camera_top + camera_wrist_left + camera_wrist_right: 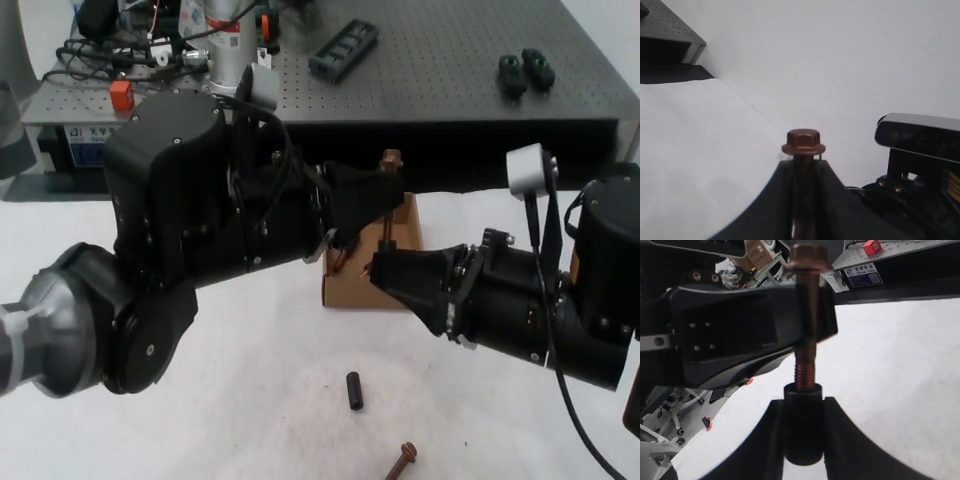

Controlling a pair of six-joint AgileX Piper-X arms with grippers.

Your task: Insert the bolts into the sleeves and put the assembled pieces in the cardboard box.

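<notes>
Now, bolt (805, 371): stiff, light metal, we judge; our left gripper (802, 170) clenches its shank below the head, tip entering the sleeve (801, 426).
Sleeve: smooth, likely slippery; our right gripper (385, 268) clasps its sides.
Box (345, 287): just behind both.

perforated bench (450, 70) at back; black tray (343, 48) on it; orange block (121, 95) at its edge; white cloth (250, 400) in front
</notes>
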